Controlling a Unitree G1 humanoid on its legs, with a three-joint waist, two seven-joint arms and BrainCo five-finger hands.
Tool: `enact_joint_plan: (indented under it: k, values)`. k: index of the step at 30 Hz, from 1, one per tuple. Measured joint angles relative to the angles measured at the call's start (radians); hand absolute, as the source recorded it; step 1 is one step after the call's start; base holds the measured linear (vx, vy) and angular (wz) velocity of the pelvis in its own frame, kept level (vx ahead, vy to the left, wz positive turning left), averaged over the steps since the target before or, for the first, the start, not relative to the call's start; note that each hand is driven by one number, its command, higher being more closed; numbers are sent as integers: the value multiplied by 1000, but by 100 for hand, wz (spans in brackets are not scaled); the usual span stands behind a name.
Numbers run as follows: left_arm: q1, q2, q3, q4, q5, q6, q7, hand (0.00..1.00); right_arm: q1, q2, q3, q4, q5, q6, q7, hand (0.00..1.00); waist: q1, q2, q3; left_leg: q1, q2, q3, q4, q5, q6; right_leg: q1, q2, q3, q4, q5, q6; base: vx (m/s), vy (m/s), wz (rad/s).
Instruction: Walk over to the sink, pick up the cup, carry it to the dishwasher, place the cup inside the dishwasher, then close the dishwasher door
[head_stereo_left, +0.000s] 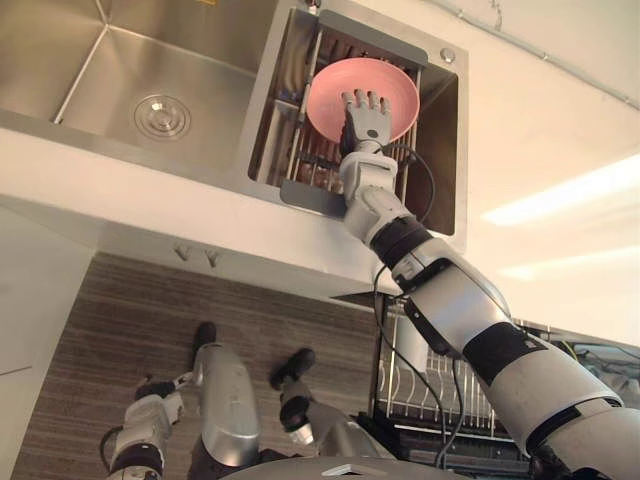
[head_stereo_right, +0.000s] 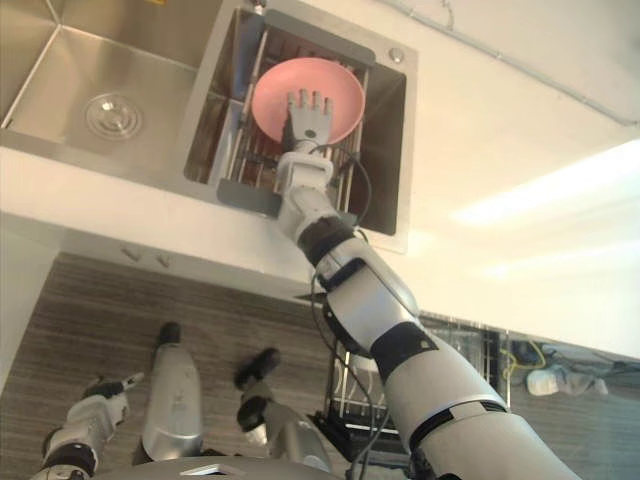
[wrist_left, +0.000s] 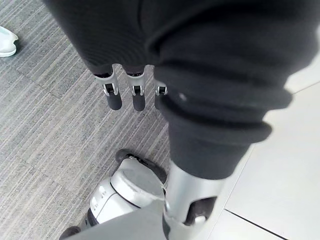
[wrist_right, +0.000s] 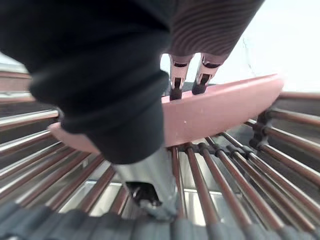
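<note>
Just under right hand (head_stereo_left: 366, 118), pink bowl (head_stereo_left: 328, 88).

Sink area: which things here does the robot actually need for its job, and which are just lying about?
For the job: pink dish, right hand on it, wire rack holding it, dishwasher rack.
Just there: basin with drain, left hand hanging idle, white shoe on floor.

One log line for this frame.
stage: pickup not yet done | right hand: open, laid on pink bowl in sink rack | left hand: open, idle, low
</note>
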Motion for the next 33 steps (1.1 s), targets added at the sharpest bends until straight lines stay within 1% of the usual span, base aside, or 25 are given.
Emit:
enact_joint_plan:
  k: [1,2,5,7,11,13,14,16,18,21,24,26,27,29,30,31,33]
  values:
    - [-7,2,-7,1,-13,4,5,0,2,0,-17,-3,-4,15,-13,100,16,-2,0,-5,1,4,25,-16,-8,1,-4,-6,-4,66,-8,30,-30,-7]
    - [-13,0,-9,0,-15,7,15,0,10,4,-18,-25,-14,30,-32,100,20,-2,0,-3,5,3,25,-18,-10,6,3,-6,-7,65,-28,49,-47,-5]
    - [-19,-15,-11,1,-35,18,28,0,11,17,-17,-38,-44,36,-42,100,14,-3,-1,-3,8,3,26,-17,-10,4,6,-3,-7,76,-38,21,-22,-3]
    - [-26,-22,-13,2,-35,24,36,0,12,16,-17,-38,-44,36,-47,100,14,-3,-1,-3,8,3,25,-17,-10,5,6,1,-7,79,-36,0,0,0]
    - [-37,-28,-13,2,-35,30,42,0,14,16,-19,-38,-44,35,-81,100,19,-4,-1,-2,11,3,20,-10,-8,6,13,62,-8,83,-24,0,0,0]
    - [-37,-27,-12,2,-35,30,50,0,18,16,-23,-37,-44,29,-107,100,30,-5,-2,6,13,5,11,-4,-11,6,16,79,-10,83,-23,-2,-27,-3]
    - [-37,-28,-12,3,-35,30,55,0,18,15,-24,-35,-43,27,-111,100,32,-12,-8,9,12,5,3,1,-12,7,16,83,-11,84,-22,0,0,0]
    - [-37,-25,-10,10,-35,28,59,0,18,12,-23,-33,-45,10,-121,100,32,-10,-8,23,7,5,-14,19,-22,8,16,98,-10,89,-30,54,-2,6]
    - [-36,-25,-10,14,-35,26,59,0,22,8,-17,-30,-45,0,-131,100,31,-9,-9,37,0,5,-34,33,-21,15,15,135,-10,94,-36,62,14,8]
    - [-36,-15,-10,40,-35,4,59,0,45,-5,6,-28,-44,-18,-147,100,30,-10,-9,72,-13,6,-69,50,-22,37,12,173,-15,94,-36,66,17,8]
    - [-20,-8,-10,54,-34,-11,61,0,71,-13,30,-33,-44,-53,-149,100,21,-11,-10,121,-31,19,-124,79,-23,48,1,197,-15,94,-36,49,-2,-6]
    - [-6,-7,-10,60,-33,-25,61,0,73,-28,68,-45,-45,-82,-147,100,6,-12,-10,144,-42,37,-151,92,-20,49,-6,214,-15,95,-37,21,-7,-18]
    - [7,-6,-10,60,-32,-35,61,0,82,-35,75,-78,-45,-93,-145,100,-7,-11,-11,157,-46,42,-160,95,-19,54,-9,218,-15,95,-37,24,-5,-13]
    - [20,-5,-10,66,-30,-42,61,0,100,-58,95,-139,-53,-113,-144,100,-26,-11,-13,182,-52,55,-175,99,-19,65,-14,224,-16,95,-38,29,1,-12]
    - [25,-5,-11,82,-29,-49,60,0,117,-69,96,-173,-73,-131,-141,100,-35,-12,-27,191,-55,65,-181,99,-18,66,-17,231,-16,94,-38,25,13,-17]
    - [40,-6,-11,88,-19,-52,60,0,129,-71,96,-201,-82,-149,-139,100,-50,-12,-42,207,-60,72,-194,102,-17,71,-20,239,-16,93,-39,20,16,-16]
    - [64,-5,-11,91,-5,-54,60,0,149,-73,104,-234,-84,-168,-135,100,-63,-12,-68,229,-63,89,-207,103,-17,78,-22,248,-16,89,-44,25,14,-15]
